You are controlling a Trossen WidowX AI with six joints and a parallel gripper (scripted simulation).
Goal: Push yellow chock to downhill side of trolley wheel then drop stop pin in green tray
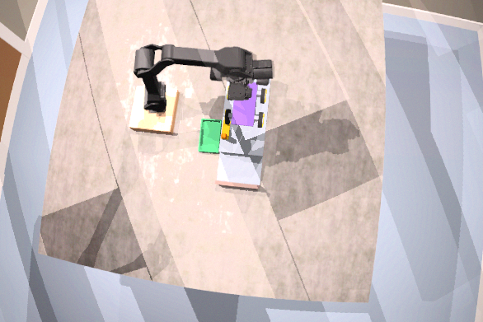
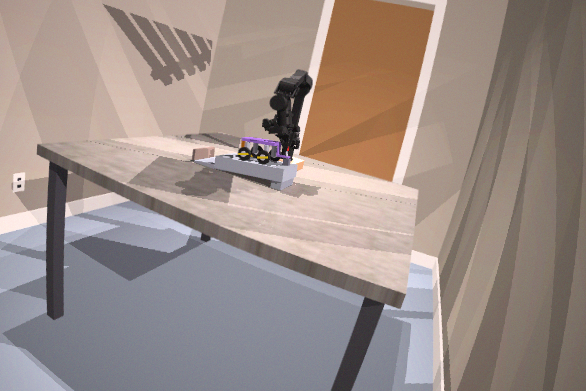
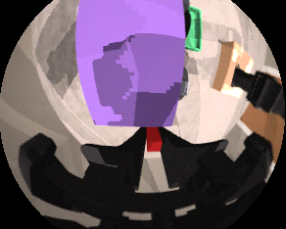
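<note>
The purple trolley (image 1: 244, 111) (image 2: 261, 141) (image 3: 132, 64) stands on the grey ramp (image 1: 240, 170) (image 2: 255, 168). The yellow chock (image 1: 226, 129) with its orange handle is at the downhill side of the trolley's lower wheel on the tray side; whether they touch is too small to tell. My gripper (image 3: 151, 126) (image 2: 288, 151) is shut on the red head of the stop pin (image 3: 154, 139) (image 2: 288, 149) at the trolley's uphill end. The pin's lower part is hidden. The green tray (image 1: 210, 137) (image 3: 195, 29) lies beside the ramp and looks empty.
The arm's wooden base block (image 1: 153, 120) (image 3: 224, 68) stands beyond the tray. A pinkish block (image 1: 238, 184) (image 2: 203, 153) is at the ramp's low end. The arm reaches over the ramp's uphill end, close above the trolley.
</note>
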